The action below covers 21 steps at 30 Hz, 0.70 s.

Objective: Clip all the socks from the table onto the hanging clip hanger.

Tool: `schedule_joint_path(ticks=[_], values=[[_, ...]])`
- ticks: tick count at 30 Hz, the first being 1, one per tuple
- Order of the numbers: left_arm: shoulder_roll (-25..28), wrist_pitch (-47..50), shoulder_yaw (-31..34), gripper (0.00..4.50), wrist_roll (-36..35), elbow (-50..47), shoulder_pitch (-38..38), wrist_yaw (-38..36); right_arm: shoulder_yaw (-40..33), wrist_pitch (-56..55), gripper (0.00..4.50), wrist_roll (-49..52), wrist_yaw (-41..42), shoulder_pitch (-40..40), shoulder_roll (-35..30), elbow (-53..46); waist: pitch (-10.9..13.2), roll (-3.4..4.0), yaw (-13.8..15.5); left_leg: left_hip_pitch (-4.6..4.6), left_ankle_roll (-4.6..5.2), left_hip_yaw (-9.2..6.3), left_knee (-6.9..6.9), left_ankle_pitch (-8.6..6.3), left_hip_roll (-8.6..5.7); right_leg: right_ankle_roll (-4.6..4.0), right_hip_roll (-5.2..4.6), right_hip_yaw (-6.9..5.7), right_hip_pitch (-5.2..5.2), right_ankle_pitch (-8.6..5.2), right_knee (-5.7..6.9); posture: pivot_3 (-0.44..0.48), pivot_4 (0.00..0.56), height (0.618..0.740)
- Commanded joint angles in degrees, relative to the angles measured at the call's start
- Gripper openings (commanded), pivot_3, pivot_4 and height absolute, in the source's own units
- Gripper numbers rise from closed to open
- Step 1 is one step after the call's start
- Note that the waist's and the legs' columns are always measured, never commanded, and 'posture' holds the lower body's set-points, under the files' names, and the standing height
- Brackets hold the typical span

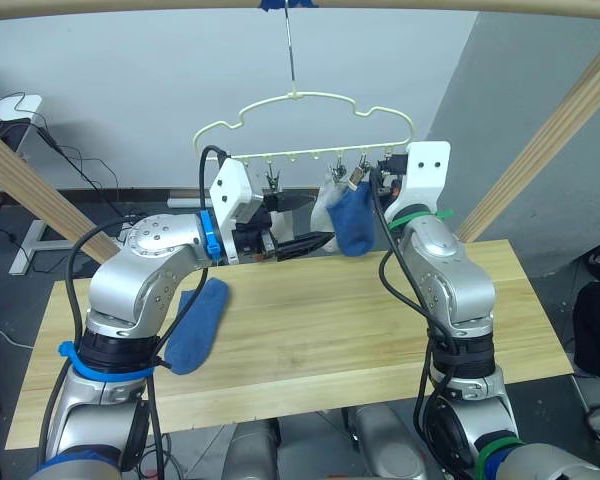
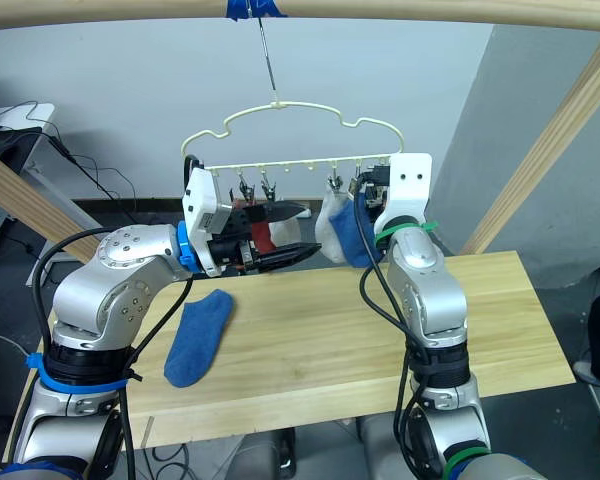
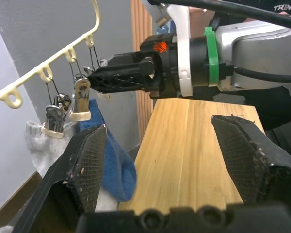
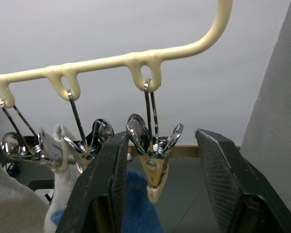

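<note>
The pale yellow clip hanger (image 1: pixel 310 98) hangs by its hook above the far side of the table (image 1: pixel 380 320). A light grey sock (image 1: pixel 326 205) and a blue sock (image 1: pixel 355 225) hang side by side from clips near its right end. My right gripper (image 4: pixel 160 138) is open, its fingers on either side of the empty metal clip just right of the one that holds the hanging blue sock (image 4: pixel 136 206). My left gripper (image 2: pixel 313 230) is open and holds nothing, just left of the hung socks. A second blue sock (image 1: pixel 198 325) lies flat on the table's left part.
A wooden pole (image 1: pixel 400 8) across the top carries the hanger. Slanted wooden beams stand at the left (image 1: pixel 30 190) and right (image 1: pixel 565 115). Spare clips (image 2: pixel 255 188) hang on the hanger's left half, with a rust red patch (image 2: pixel 263 237) below them behind my left gripper.
</note>
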Motion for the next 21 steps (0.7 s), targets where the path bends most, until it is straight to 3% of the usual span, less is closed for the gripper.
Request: schedule_joint_path(ticks=[1, 12, 21], values=[[0.37, -1.02, 0.54, 3.85, -0.22, -1.49, -0.76, -0.6, 0.24, -2.0, 2.24, -1.41, -2.06, -1.08, 1.53, -1.07, 0.0, 0.0, -0.01, 0.0, 0.0, 0.0, 0.0, 0.0, 0.0, 0.0, 0.0, 0.0, 0.0, 0.0, 0.0, -0.191, 0.218, 0.74], [0.06, -1.55, 0.13, 3.85, 0.38, -1.22, -0.48, -0.87, -0.38, -3.48, 2.24, -1.59, -6.44, -2.18, 7.89, 0.3, 0.0, 0.0, -0.04, 0.0, 0.0, -0.01, 0.0, 0.0, 0.0, -0.01, -0.01, -0.01, 0.0, 0.0, 0.01, -0.197, 0.217, 0.74], [-0.01, -1.75, 0.08, 3.85, 0.94, -1.11, -0.14, -1.38, -0.49, -4.76, 2.24, -0.4, -7.51, -2.58, 8.59, 1.18, -0.01, 0.01, -0.05, 0.0, 0.0, -0.01, 0.0, 0.0, 0.0, -0.01, -0.01, -0.01, 0.0, 0.0, 0.01, -0.198, 0.216, 0.74]])
